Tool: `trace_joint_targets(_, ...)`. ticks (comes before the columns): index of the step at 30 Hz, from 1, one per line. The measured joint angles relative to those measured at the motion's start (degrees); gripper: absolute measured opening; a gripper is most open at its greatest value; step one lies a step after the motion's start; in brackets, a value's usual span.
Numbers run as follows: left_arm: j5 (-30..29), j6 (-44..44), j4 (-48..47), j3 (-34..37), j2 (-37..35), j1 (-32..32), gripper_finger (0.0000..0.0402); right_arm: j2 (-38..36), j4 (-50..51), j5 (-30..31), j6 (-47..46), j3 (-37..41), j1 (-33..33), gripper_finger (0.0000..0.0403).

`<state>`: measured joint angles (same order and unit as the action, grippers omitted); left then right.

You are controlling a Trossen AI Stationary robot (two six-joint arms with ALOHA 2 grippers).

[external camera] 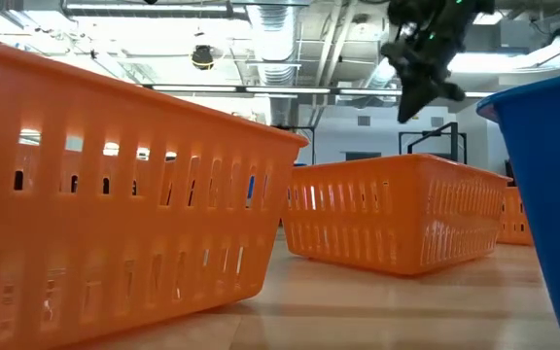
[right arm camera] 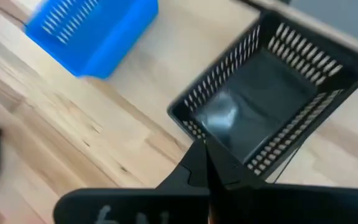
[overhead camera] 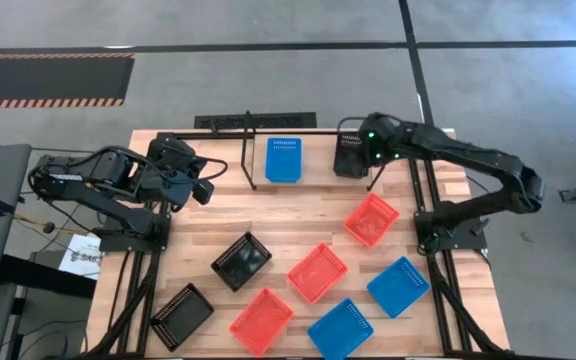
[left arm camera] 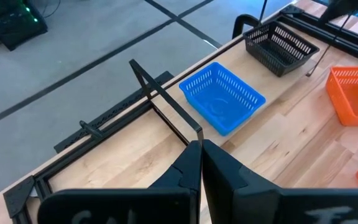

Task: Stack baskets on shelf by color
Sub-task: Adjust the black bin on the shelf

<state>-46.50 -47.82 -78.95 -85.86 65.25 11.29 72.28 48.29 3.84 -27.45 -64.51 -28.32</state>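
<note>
A blue basket point(overhead camera: 284, 158) point(left arm camera: 222, 99) point(right arm camera: 92, 31) and a black basket point(overhead camera: 348, 166) point(left arm camera: 278, 43) point(right arm camera: 272, 106) stand bottom-down, side by side, on the shelf point(overhead camera: 251, 150) at the table's far edge. Its black end loop point(left arm camera: 166, 102) stands upright left of the blue one. My right gripper point(right arm camera: 207, 158) point(overhead camera: 353, 148) is shut and hangs over the black basket's rim; the low view shows it point(external camera: 421, 87) well up in the air. My left gripper point(left arm camera: 201, 155) point(overhead camera: 208, 190) is shut, holds nothing and hovers left of the shelf.
Loose on the planks nearer the front lie three red-orange baskets point(overhead camera: 371, 219) point(overhead camera: 317, 272) point(overhead camera: 261, 321), two blue ones point(overhead camera: 398, 286) point(overhead camera: 340, 328) and two black ones point(overhead camera: 241, 261) point(overhead camera: 181, 315). Bare wood lies between them and the shelf.
</note>
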Motion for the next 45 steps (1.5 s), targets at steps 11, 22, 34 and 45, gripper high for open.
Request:
trace_joint_targets(11, 0.0, -0.4, 0.2, 0.0, 0.0, 0.0, 0.0, 13.5, -9.2, 1.3, 3.8, -0.1, 1.2, 0.0)
trace_joint_targets(22, 0.2, -0.8, 0.4, 0.0, 0.0, 0.0, 0.0, 21.1, -10.8, 2.9, 5.6, -0.6, 0.9, 0.0)
trace_joint_targets(34, 0.2, -0.7, 0.4, 0.0, 0.0, 0.0, 0.0, 22.6, -17.6, 0.0, 6.7, -3.7, 4.2, 0.0)
trace_joint_targets(45, 0.1, -0.4, 0.4, 0.0, 0.0, 0.0, 0.0, 22.6, -16.5, 2.2, 7.9, -6.6, 9.0, 0.0)
